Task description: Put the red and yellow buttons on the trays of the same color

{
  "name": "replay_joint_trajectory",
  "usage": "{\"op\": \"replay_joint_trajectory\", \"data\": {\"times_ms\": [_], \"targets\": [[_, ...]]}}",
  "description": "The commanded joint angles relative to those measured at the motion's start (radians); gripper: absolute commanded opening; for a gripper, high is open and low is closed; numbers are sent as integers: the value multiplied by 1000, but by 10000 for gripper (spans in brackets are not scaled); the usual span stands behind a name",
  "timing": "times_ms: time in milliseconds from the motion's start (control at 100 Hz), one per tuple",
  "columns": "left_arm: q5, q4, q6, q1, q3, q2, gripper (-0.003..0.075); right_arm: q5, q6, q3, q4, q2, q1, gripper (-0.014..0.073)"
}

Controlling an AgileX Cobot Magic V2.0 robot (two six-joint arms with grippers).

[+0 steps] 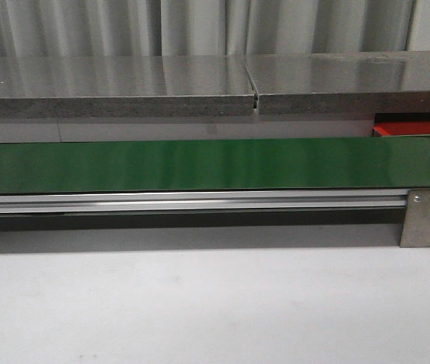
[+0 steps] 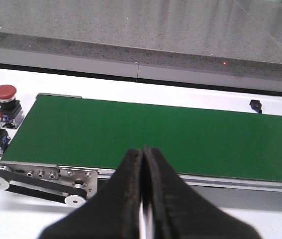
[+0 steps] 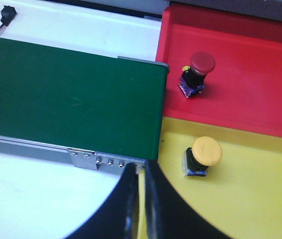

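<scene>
On your white tabletop (image 1: 199, 311) the green belt (image 1: 199, 165) runs to the red tray (image 3: 260, 74) and yellow tray (image 3: 260, 199), each holding one matching button, red (image 3: 199, 69) and yellow (image 3: 204, 154), while both tools, left (image 2: 141, 199) and right (image 3: 140, 204), sit pinched nearly closed, empty.

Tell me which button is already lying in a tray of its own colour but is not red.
The yellow button, in the yellow tray. The other tray button is red, in the red tray.
</scene>
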State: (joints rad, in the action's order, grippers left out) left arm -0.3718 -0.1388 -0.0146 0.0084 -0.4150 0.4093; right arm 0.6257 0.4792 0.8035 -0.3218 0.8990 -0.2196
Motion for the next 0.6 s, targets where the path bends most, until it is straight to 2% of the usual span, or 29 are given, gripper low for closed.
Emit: {"op": "replay_joint_trajectory", "data": {"times_ms": [0,590], "targets": [[81,-12,-1,-7,-25,3,-19,-61,10,23,-21,-24,-1,-68],[81,-12,-1,-7,-25,3,-19,-56,9,23,-21,-22,-1,-68]]}}
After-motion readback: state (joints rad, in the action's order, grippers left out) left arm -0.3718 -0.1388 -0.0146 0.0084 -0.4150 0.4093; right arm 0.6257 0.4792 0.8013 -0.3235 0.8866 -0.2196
